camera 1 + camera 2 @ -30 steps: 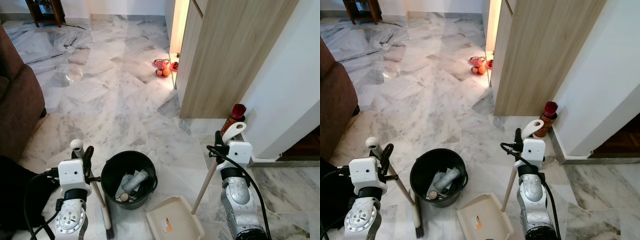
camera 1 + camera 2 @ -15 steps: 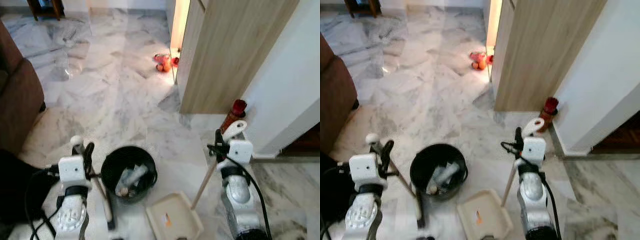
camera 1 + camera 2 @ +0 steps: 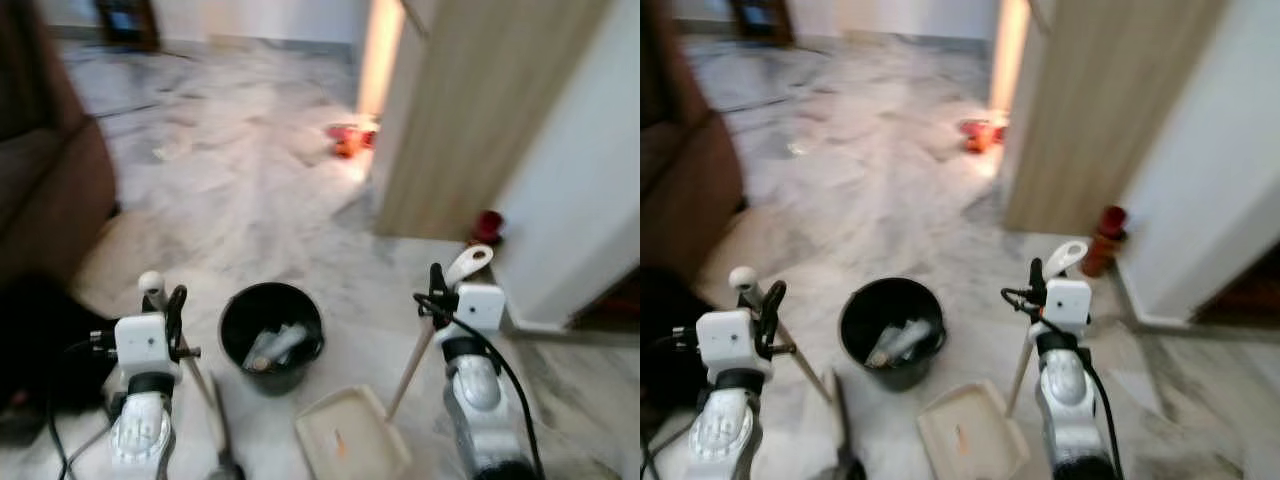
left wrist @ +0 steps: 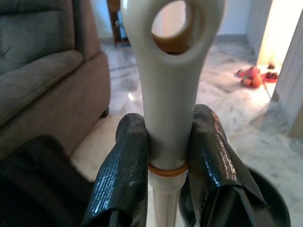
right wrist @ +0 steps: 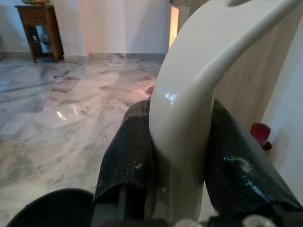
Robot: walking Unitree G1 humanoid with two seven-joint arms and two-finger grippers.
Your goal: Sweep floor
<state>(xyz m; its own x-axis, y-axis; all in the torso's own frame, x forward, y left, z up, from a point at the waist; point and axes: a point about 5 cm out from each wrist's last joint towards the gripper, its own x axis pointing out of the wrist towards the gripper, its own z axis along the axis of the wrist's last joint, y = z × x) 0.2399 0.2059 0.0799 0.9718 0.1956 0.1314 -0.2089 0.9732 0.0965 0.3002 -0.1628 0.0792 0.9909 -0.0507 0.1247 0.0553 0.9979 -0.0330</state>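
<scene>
- marble floor point(image 3: 230, 200), head views blurred
- brown sofa point(image 3: 45, 190) on robot's left
- black bucket point(image 3: 271, 334) with trash on the floor between the arms
- cream dustpan point(image 3: 350, 445) on floor, right gripper point(image 5: 177, 142) clamped on its handle top
- left gripper point(image 4: 168, 156) clamped on broom point(image 4: 165, 94) handle, brush end low beside bucket

The floor point(image 3: 250, 210) is pale marble, white veined with grey. Between the grippers sits a black bucket point(image 3: 270, 335) holding grey and white scraps. The left gripper point(image 4: 168, 156) has glossy black fingers around a cream broom handle point(image 4: 168, 109) with an orange band. The right gripper point(image 5: 182, 151), black as well, grips a cream dustpan handle point(image 5: 189, 118); the dustpan point(image 3: 350, 445) below is cream with an orange mark. Left of the left gripper stands a brown sofa point(image 4: 42, 90). Beyond the right gripper are a light wood panel point(image 3: 470, 110), a red can point(image 3: 487, 225) and a white wall point(image 3: 580, 170).
</scene>
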